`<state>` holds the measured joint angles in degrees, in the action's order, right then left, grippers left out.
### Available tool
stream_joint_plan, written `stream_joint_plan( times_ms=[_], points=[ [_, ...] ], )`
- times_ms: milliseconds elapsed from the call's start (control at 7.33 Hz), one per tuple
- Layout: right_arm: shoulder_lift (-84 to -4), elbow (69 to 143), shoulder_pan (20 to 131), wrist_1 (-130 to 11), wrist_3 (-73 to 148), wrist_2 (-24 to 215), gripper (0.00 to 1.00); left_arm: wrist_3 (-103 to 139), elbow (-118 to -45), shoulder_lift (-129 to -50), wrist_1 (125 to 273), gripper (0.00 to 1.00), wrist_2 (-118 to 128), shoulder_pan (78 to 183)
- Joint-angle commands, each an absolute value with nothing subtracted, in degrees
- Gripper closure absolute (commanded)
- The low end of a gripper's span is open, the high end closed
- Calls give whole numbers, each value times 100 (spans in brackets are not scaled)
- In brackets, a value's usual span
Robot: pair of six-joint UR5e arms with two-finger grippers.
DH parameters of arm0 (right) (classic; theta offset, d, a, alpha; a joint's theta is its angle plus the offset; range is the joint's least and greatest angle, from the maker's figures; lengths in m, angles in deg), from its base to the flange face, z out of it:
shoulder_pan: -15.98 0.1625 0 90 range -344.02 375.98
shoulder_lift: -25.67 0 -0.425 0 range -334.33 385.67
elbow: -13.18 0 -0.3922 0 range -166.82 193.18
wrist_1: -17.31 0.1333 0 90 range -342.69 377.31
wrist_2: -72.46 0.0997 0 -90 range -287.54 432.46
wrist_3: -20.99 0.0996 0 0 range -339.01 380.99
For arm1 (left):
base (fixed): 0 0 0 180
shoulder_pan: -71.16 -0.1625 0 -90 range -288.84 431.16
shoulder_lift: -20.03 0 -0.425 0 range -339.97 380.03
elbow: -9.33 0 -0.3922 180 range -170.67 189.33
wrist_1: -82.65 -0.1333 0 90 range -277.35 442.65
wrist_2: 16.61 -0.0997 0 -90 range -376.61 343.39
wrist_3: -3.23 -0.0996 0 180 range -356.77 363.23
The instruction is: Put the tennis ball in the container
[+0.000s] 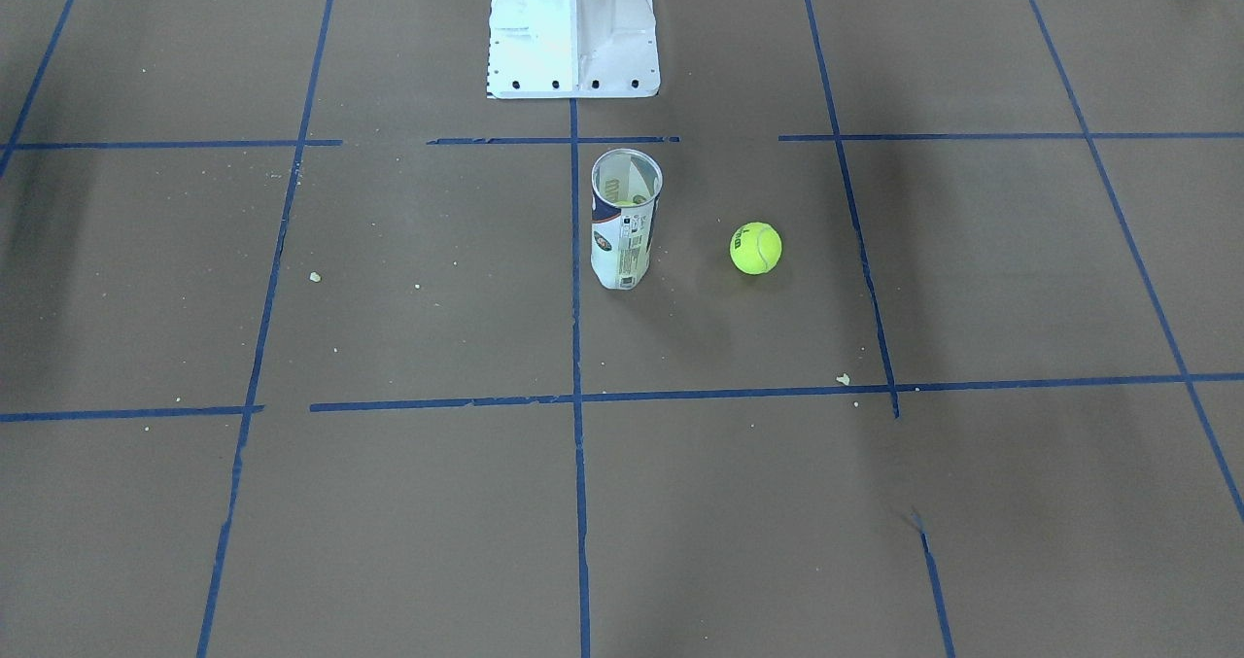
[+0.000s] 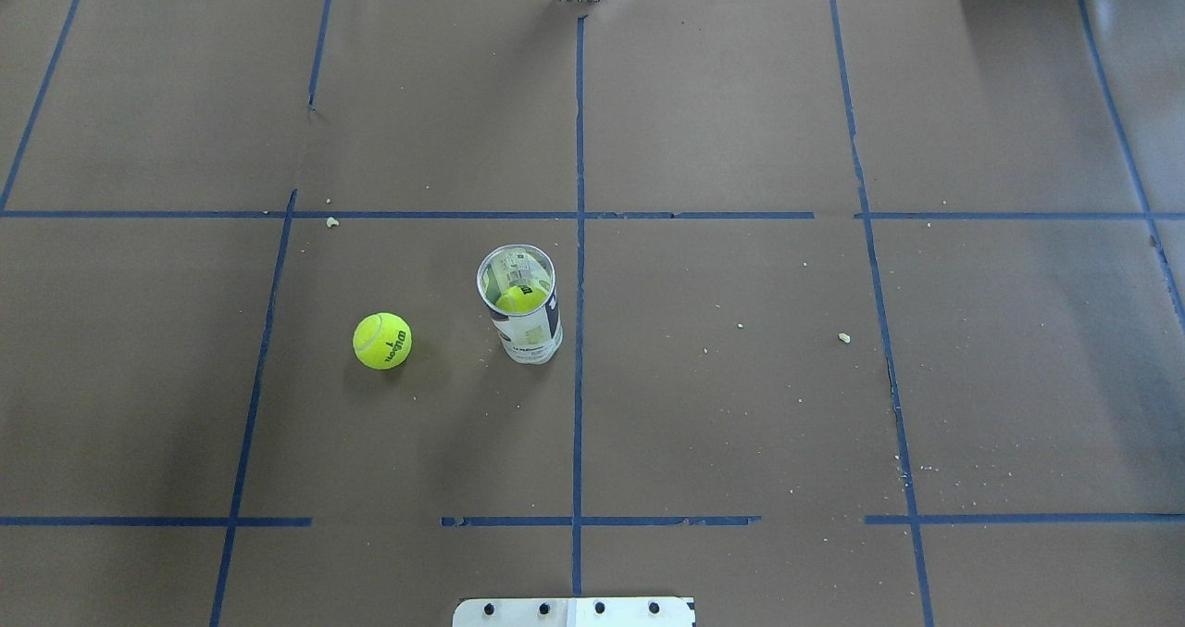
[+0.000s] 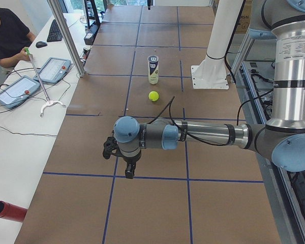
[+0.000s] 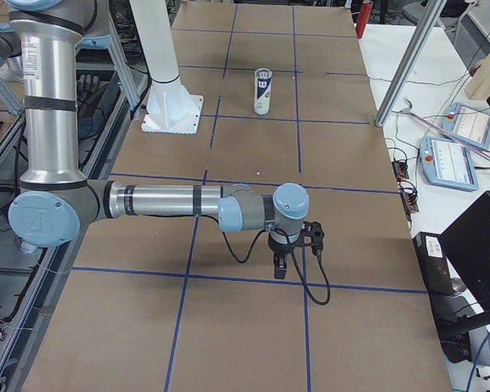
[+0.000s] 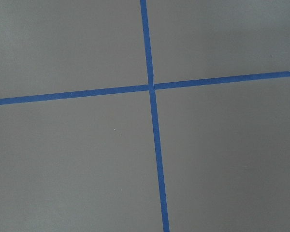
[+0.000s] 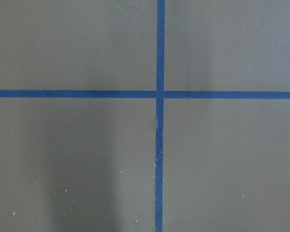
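Ball: the tennis ball (image 2: 382, 341) lies on the surface (image 2: 741, 405), near the container (image 2: 525, 323), not touching it.
Container: stands up, top open; another ball (image 2: 518, 300) seems to sit inside.
Hands: my left hand (image 3: 128, 171) and right hand (image 4: 280, 268) hang far off; they are open.
Worry: a bump could roll the tennis ball away, and a knock could tip the container.

I read "Wilson" in dark print on the tennis ball (image 2: 382, 341), upside down from overhead. Print on the container (image 2: 524, 317) is too small for me to read.
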<state>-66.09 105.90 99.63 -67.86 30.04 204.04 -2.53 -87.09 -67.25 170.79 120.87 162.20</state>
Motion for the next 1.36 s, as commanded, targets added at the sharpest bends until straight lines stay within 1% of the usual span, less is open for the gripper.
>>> stream_joint_plan(
  times_ms=[0, 273, 409, 545, 682, 818, 1227],
  points=[
    [-6609, 10590, 9966, -6786, 3005, 20404, 0, -240, -8613, -6724, 17081, 0, 12085, 16212],
    [-6609, 10590, 9966, -6786, 3005, 20404, 0, -196, -8708, -6873, 17072, 0, 11971, 16186],
    [-6609, 10590, 9966, -6786, 3005, 20404, 0, -187, -8848, -7091, 17055, 0, 11901, 16195],
    [-6609, 10590, 9966, -6786, 3005, 20404, 0, 118, -9136, -7120, 17063, 0, 11917, 16099],
    [-6609, 10590, 9966, -6786, 3005, 20404, 0, 1139, -9626, -7251, 17072, 0, 11900, 15593],
    [-6609, 10590, 9966, -6786, 3005, 20404, 0, 1845, -9962, -7348, 17081, 0, 11900, 15240],
    [-6609, 10590, 9966, -6786, 3005, 20404, 0, 4085, -10543, -8198, 17081, 0, 11438, 13705]
  ],
)
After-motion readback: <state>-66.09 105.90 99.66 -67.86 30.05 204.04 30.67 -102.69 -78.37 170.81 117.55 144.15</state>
